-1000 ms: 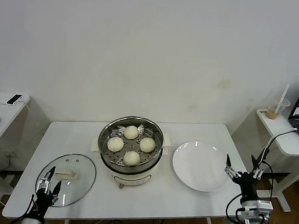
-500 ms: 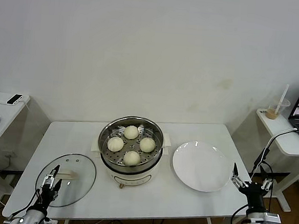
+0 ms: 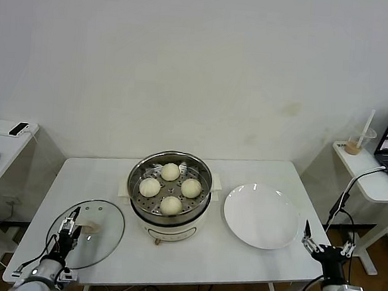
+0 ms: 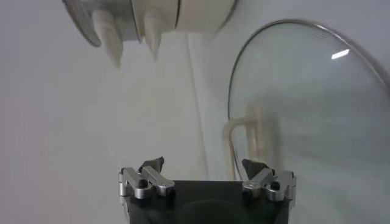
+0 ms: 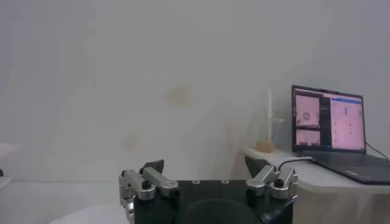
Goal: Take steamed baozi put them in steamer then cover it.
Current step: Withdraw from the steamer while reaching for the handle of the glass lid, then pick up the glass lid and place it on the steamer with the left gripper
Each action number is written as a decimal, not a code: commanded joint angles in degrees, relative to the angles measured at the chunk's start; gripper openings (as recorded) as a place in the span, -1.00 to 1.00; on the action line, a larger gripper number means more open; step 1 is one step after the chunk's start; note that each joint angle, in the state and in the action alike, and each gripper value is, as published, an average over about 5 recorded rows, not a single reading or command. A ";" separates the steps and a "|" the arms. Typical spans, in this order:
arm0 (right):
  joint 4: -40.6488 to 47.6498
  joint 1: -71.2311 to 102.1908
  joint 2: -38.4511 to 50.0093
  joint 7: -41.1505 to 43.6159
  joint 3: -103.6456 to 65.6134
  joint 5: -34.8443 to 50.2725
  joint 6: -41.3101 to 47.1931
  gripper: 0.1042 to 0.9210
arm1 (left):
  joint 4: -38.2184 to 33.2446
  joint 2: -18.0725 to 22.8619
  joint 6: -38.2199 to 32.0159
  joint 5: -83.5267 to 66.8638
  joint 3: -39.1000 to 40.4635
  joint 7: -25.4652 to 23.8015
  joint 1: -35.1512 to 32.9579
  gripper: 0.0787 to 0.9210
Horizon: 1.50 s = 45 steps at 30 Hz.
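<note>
I had four baozi inside the steamer, cover left of it under my spread left gripper; right gripper spread, far right

Shiny steel steamer (clear glass cover)

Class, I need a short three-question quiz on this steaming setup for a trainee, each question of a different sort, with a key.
1. How many pale cream-white round buns lie in the shiny steel steamer pot?
2. True or false: the clear glass lid with a cream-white handle sits on the steamer pot.
3. Which gripper is at the lid? A) left gripper B) right gripper

Key: 1. Four. 2. False; it lies on the white table, on the robot's left of the pot. 3. A; the right gripper hangs open off the table edge beside the empty white round plate.
</note>
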<state>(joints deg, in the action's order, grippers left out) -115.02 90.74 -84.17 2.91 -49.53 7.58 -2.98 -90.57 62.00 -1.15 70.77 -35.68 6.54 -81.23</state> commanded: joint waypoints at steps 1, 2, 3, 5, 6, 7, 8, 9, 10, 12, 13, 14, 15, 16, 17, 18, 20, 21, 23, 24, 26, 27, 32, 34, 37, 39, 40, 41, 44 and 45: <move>0.28 0.89 -0.67 -0.05 -0.43 -0.76 -0.12 0.76 | 4.70 -0.26 0.01 0.49 1.15 0.00 6.00 0.77; 0.24 0.98 -0.72 -0.04 -0.46 -0.81 -0.15 0.76 | 5.00 -0.29 0.01 0.43 1.20 -0.05 6.40 0.77; 0.21 1.06 -0.76 -0.04 -0.48 -0.86 -0.19 0.76 | 5.33 -0.33 0.01 0.32 1.27 -0.11 6.78 0.77; 0.17 1.17 -0.87 -0.03 -0.52 -0.93 -0.26 0.76 | 5.90 -0.44 0.00 -0.05 1.46 -0.29 7.25 0.77; 0.15 1.20 -0.94 -0.04 -0.53 -0.97 -0.29 0.76 | 6.19 -0.49 -0.02 -0.28 1.57 -0.36 7.43 0.77; 0.13 1.21 -1.01 -0.04 -0.53 -1.00 -0.31 0.76 | 6.43 -0.51 -0.03 -0.48 1.66 -0.41 7.56 0.77; 0.10 1.21 -1.09 -0.05 -0.52 -1.03 -0.31 0.76 | 6.66 -0.52 -0.07 -0.68 1.73 -0.46 7.65 0.77; 0.07 1.21 -1.15 -0.05 -0.48 -1.07 -0.30 0.76 | 6.89 -0.52 -0.13 -0.93 1.79 -0.47 7.76 0.77; 0.04 1.20 -1.21 -0.06 -0.45 -1.09 -0.30 0.76 | 7.10 -0.49 -0.20 -1.11 1.82 -0.42 7.86 0.77; -0.05 1.18 -1.32 -0.06 -0.35 -1.17 -0.27 0.76 | 7.47 -0.40 -0.39 -1.46 1.85 -0.27 8.00 0.77; -0.10 1.17 -1.37 -0.06 -0.31 -1.20 -0.25 0.76 | 7.59 -0.38 -0.47 -1.64 1.87 -0.18 8.03 0.75; -0.16 1.17 -1.41 -0.06 -0.27 -1.23 -0.23 0.76 | 7.67 -0.36 -0.54 -1.77 1.87 -0.11 8.01 0.73; -0.24 1.18 -1.43 -0.05 -0.24 -1.25 -0.20 0.76 | 7.72 -0.35 -0.61 -1.90 1.87 -0.03 7.96 0.69; -0.31 1.20 -1.45 -0.04 -0.23 -1.25 -0.16 0.76 | 7.76 -0.34 -0.67 -2.06 1.87 0.05 7.90 0.63; -0.37 1.21 -1.46 -0.04 -0.22 -1.25 -0.13 0.76 | 7.78 -0.33 -0.74 -2.23 1.86 0.11 7.81 0.57; -0.43 1.22 -1.45 -0.03 -0.21 -1.24 -0.10 0.76 | 7.78 -0.33 -0.85 -2.38 1.85 0.17 7.68 0.51; -0.51 1.20 -1.43 -0.04 -0.20 -1.21 -0.03 0.76 | 7.69 -0.30 -1.12 -2.74 1.82 0.30 7.39 0.36; -0.54 1.18 -1.41 -0.05 -0.18 -1.20 0.01 0.76 | 7.57 -0.28 -1.29 -2.90 1.79 0.37 7.19 0.30; -0.63 1.14 -1.38 -0.05 -0.12 -1.18 0.10 0.76 | 7.18 -0.23 -1.61 -3.22 1.68 0.57 6.73 0.16; -0.69 1.11 -1.36 -0.05 -0.05 -1.16 0.17 0.76 | 6.90 -0.21 -1.76 -3.44 1.61 0.72 6.42 0.10; -0.81 1.02 -1.30 -0.03 0.16 -1.14 0.33 0.76 | 6.00 -0.17 -1.97 -3.80 1.37 0.99 5.69 -0.05; -0.88 0.95 -1.26 -0.03 0.30 -1.14 0.42 0.76 | 5.47 -0.16 -2.04 -4.07 1.24 1.12 5.23 -0.11; -0.95 0.58 -0.91 0.00 0.86 -1.16 0.74 0.76 | 2.56 -0.17 -2.30 -4.88 0.13 2.26 2.65 -0.46; -0.89 0.41 -0.66 0.02 1.03 -1.17 0.85 0.76 | 1.38 -0.13 -2.37 -5.04 -0.55 2.92 1.48 -0.60; -0.90 0.19 -0.31 0.04 1.25 -1.18 1.03 0.76 | -1.53 0.16 -2.15 -5.05 -1.71 3.98 -0.31 -0.77; -1.04 0.18 -0.14 0.09 1.39 -1.18 1.11 0.76 | -4.19 0.44 -1.55 -5.02 -2.48 4.49 -1.32 -0.83; -1.15 0.25 -0.05 0.12 1.47 -1.17 1.12 0.76 | -5.73 0.57 -1.06 -4.97 -2.90 4.57 -1.81 -0.84; -1.26 0.33 0.03 0.15 1.54 -1.16 1.13 0.76 | -7.28 0.67 -0.55 -4.84 -3.29 4.53 -2.20 -0.84; -1.54 0.63 0.35 0.22 1.66 -1.08 1.09 0.76 | -11.86 0.63 1.25 -3.96 -4.58 3.21 -3.07 -0.84; -1.64 0.69 0.49 0.24 1.67 -1.04 1.11 0.76 | -13.12 0.43 1.84 -3.88 -5.03 2.43 -3.27 -0.84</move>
<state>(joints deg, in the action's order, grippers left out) -116.49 91.26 -83.97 3.10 -47.92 6.48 -1.89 -92.40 62.59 -2.13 66.42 -37.78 9.80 -81.15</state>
